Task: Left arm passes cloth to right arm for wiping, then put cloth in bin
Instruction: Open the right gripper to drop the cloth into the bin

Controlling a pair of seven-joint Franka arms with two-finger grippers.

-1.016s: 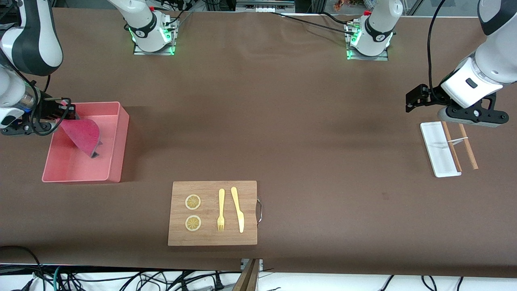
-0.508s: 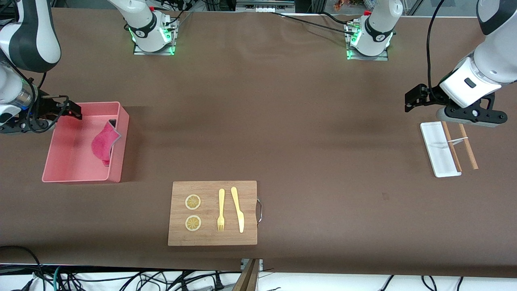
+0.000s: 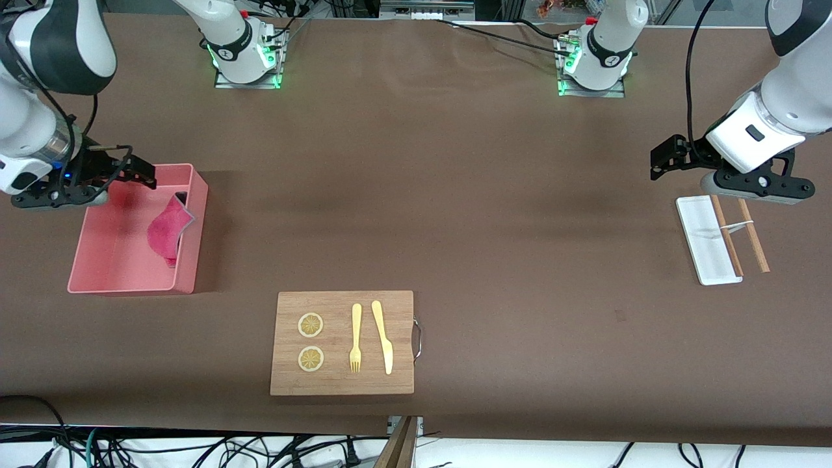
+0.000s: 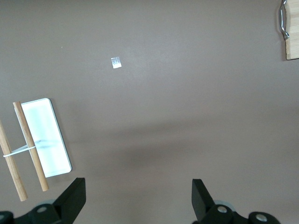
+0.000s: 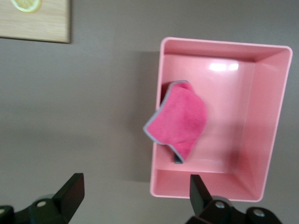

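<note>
Magenta cloth (image 3: 168,229) under right pincer (image 3: 140,174)

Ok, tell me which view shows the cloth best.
The right wrist view: it looks straight down on the cloth, draped over the bin's wall, partly inside, grey edging visible. The front view shows the cloth smaller, against that same wall. The left wrist view does not show it.

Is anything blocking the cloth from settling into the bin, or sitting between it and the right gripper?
Nothing visible blocks it. The cloth is in the bin, draped against its wall toward the left arm's end, one corner poking over the rim. The right gripper hangs open above the bin, with only air between it and the cloth.
</note>
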